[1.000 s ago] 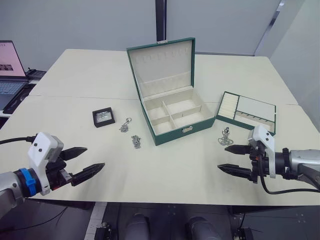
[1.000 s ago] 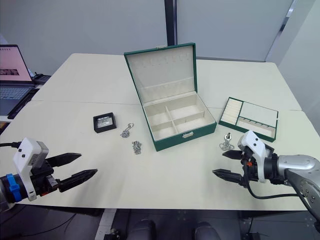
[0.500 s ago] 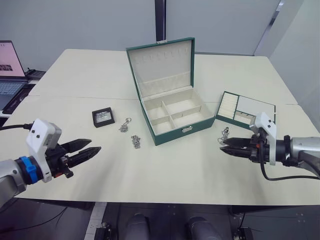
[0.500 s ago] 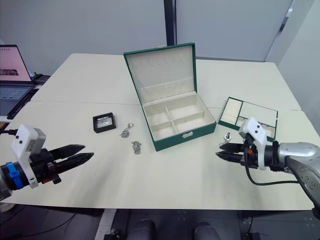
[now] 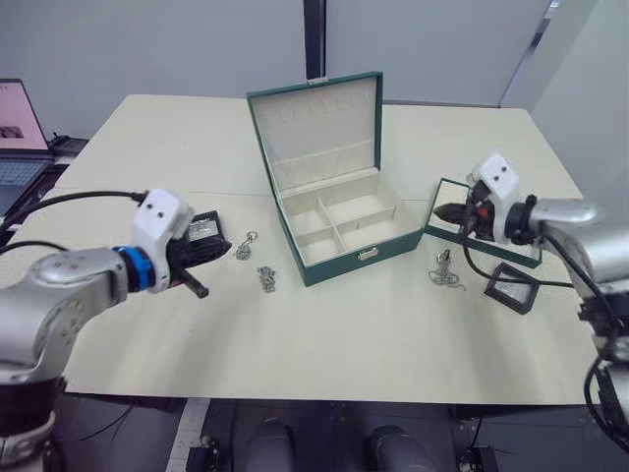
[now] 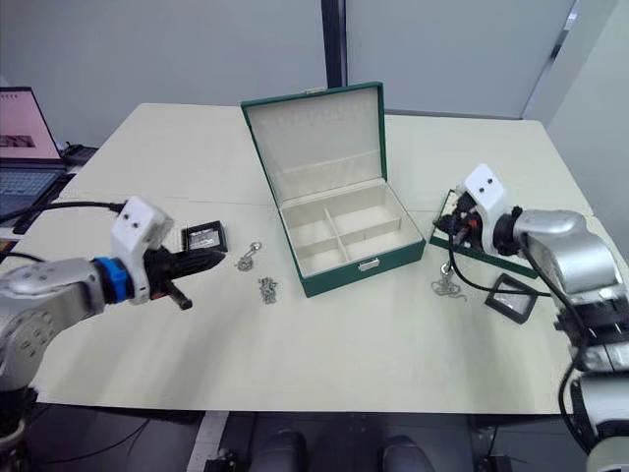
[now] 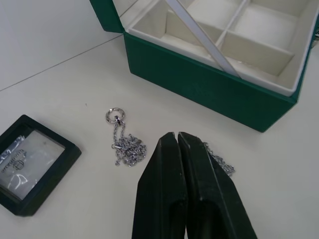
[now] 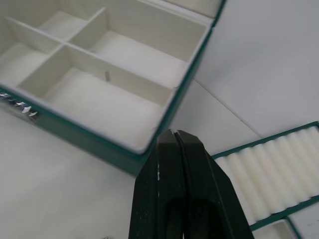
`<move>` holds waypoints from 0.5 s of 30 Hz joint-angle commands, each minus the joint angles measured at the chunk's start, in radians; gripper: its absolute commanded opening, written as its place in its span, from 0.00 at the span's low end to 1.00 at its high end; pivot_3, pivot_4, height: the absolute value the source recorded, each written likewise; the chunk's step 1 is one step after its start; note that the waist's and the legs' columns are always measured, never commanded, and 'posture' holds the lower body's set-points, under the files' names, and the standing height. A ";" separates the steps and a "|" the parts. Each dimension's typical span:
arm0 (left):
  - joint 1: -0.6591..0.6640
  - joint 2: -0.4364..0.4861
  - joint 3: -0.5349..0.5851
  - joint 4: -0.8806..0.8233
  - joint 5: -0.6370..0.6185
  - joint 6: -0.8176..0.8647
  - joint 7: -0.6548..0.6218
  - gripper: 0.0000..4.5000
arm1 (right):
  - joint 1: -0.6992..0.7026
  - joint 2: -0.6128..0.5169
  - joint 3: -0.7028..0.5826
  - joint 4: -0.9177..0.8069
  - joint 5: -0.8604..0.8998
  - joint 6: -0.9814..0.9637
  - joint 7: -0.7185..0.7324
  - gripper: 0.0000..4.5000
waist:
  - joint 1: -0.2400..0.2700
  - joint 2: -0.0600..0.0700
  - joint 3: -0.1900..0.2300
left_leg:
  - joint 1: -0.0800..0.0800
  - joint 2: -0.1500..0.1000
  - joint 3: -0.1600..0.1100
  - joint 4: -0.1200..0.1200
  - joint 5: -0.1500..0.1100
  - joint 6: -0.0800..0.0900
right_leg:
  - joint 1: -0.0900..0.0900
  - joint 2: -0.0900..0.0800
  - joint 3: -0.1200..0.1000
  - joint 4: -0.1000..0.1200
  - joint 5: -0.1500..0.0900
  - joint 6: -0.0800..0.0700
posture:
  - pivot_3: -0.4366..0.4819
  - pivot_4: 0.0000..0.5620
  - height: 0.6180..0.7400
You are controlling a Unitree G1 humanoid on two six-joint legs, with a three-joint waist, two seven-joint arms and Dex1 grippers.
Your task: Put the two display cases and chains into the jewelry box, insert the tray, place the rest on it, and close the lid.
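Note:
The green jewelry box (image 5: 339, 221) stands open mid-table with its lid upright. One black display case (image 5: 205, 225) lies left of it, half behind my left gripper (image 5: 214, 250), which is shut and empty. Two chains (image 5: 246, 246) (image 5: 266, 278) lie between that case and the box. In the left wrist view the shut fingertips (image 7: 169, 142) hover just above a chain (image 7: 124, 147). My right gripper (image 5: 439, 209) is shut and empty, between the box and the green tray (image 5: 511, 218). A second display case (image 5: 512, 290) and another chain (image 5: 445, 275) lie in front of the tray.
A laptop (image 5: 15, 138) sits off the table's left edge. Cables trail from both arms over the table. A seam crosses the table behind the box. Bare table stretches along the front edge.
Both grippers have closed. Both arms swung in from the front edge, the left up to the left display case, the right to beside the tray. The right display case now shows.

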 commanded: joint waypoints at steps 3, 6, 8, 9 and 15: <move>-0.219 -0.059 -0.229 0.235 0.211 -0.099 -0.030 0.01 | -0.195 0.081 0.043 0.379 -0.150 -0.216 0.022 0.00 | 0.000 0.000 0.000 | 0.000 0.000 0.001 0.002 0.000 0.000 | 0.000 0.000 0.000 0.000 0.000 0.000 | 0.48 0.27 1.00; -0.304 -0.098 -0.315 0.369 0.302 -0.178 -0.072 0.01 | -0.256 0.120 0.051 0.525 -0.193 -0.309 0.052 0.00 | 0.000 0.000 0.000 | 0.000 0.000 0.002 0.002 0.000 0.000 | -0.001 0.000 0.000 -0.001 0.000 0.000 | 0.48 0.27 1.00; -0.353 -0.127 -0.359 0.454 0.350 -0.234 -0.114 0.01 | -0.290 0.146 0.054 0.614 -0.221 -0.363 0.064 0.00 | -0.001 0.001 0.000 | 0.000 0.001 0.003 0.002 0.000 0.000 | -0.001 0.000 0.000 -0.001 0.000 0.000 | 0.48 0.27 1.00; -0.373 -0.143 -0.370 0.490 0.366 -0.250 -0.129 0.01 | -0.302 0.156 0.053 0.652 -0.235 -0.386 0.066 0.00 | -0.001 0.001 0.001 | 0.000 0.001 0.003 0.002 0.000 0.000 | -0.001 0.000 0.000 0.000 0.000 0.000 | 0.48 0.27 1.00; -0.467 -0.246 -0.411 0.680 0.453 -0.353 -0.182 0.01 | -0.328 0.205 0.043 0.772 -0.284 -0.465 0.083 0.00 | -0.002 0.001 0.000 | 0.001 0.001 0.003 0.002 0.001 0.000 | 0.000 0.000 -0.001 0.001 0.000 0.000 | 0.48 0.27 1.00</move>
